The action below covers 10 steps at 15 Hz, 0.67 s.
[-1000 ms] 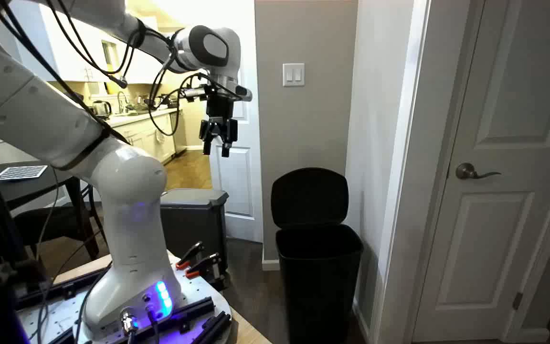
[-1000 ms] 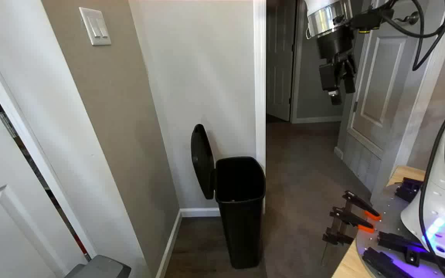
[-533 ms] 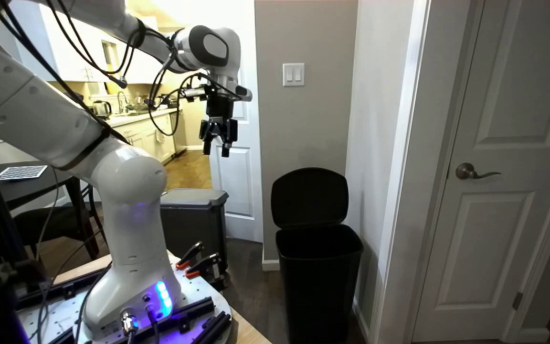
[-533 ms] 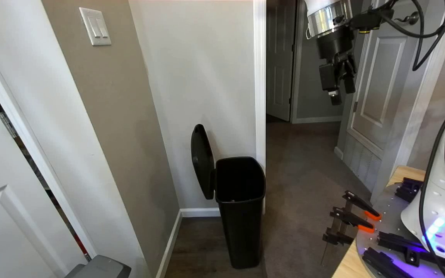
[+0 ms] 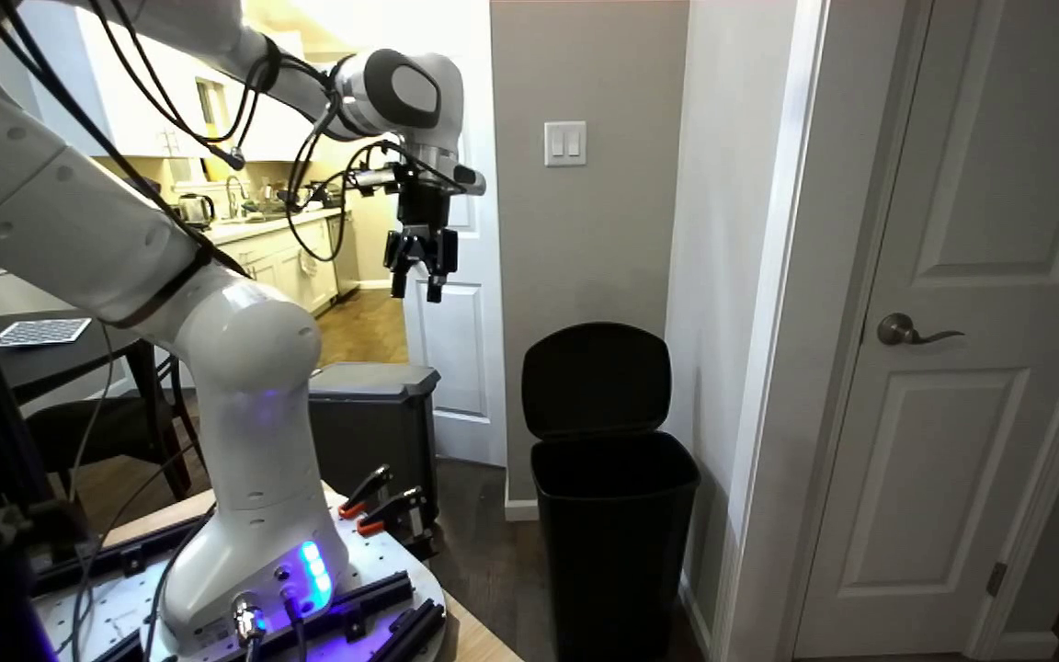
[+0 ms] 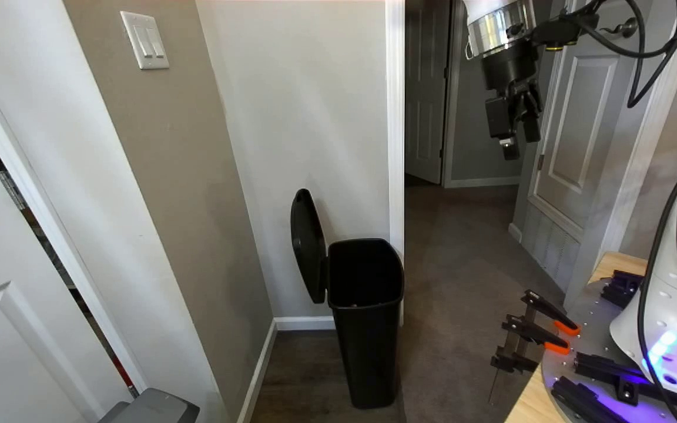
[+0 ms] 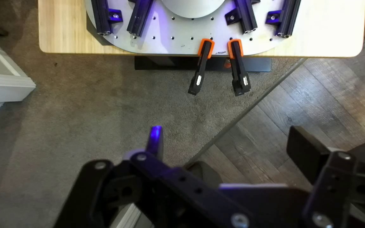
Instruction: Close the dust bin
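The dust bin [image 5: 617, 552] is tall, black and upright on the floor, and it also shows in an exterior view [image 6: 368, 352]. Its black lid [image 5: 597, 379] stands raised at the hinge, tipped slightly back, as seen in an exterior view [image 6: 308, 247]. The bin's mouth is uncovered and dark inside. My gripper [image 5: 416, 287] points down, well above and to one side of the bin, touching nothing. It also hangs high in an exterior view [image 6: 521, 144]. In the wrist view the gripper [image 7: 229, 137] has its fingers wide apart with nothing between them. A dark rounded shape, possibly the bin, is mostly hidden behind it.
A beige wall [image 6: 168, 176] and a white wall [image 6: 309, 117] form a corner by the bin. A grey-lidded bin [image 5: 373, 414] stands behind the arm. Clamps [image 7: 239, 76] jut from the robot's wooden table [image 7: 65, 31]. A door [image 5: 952, 368] stands in the side wall.
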Motion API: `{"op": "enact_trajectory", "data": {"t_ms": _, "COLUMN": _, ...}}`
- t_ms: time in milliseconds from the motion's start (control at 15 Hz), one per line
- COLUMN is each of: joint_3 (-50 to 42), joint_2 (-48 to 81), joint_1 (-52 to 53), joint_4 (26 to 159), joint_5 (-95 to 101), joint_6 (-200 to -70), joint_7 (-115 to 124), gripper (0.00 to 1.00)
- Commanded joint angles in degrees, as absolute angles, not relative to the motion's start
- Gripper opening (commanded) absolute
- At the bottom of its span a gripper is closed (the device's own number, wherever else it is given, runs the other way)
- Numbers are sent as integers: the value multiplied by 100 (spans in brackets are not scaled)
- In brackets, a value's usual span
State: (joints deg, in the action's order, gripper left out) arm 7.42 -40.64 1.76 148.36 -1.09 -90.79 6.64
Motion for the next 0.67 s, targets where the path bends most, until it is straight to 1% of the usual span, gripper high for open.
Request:
{"op": "enact_trajectory", "data": {"t_ms": 0, "joint_3": 662, "joint_2": -3577, "joint_1": 172, "joint_4": 14639, "joint_5": -130, "joint_6": -9359, "joint_7": 740, "gripper": 100}}
{"op": "enact_trajectory", "data": {"t_ms": 333, "joint_3": 468, "joint_2": -2664, "joint_1": 85, "joint_4": 14205, "joint_5": -248, "joint_6": -10227, "joint_7": 867, "gripper": 100}}
{"op": "enact_trajectory", "data": {"t_ms": 600, "joint_3": 272, "joint_2": -1931, "joint_1": 115, "joint_4": 13730, "joint_5": -529, "joint_6": -10648, "joint_7": 796, "gripper": 100}}
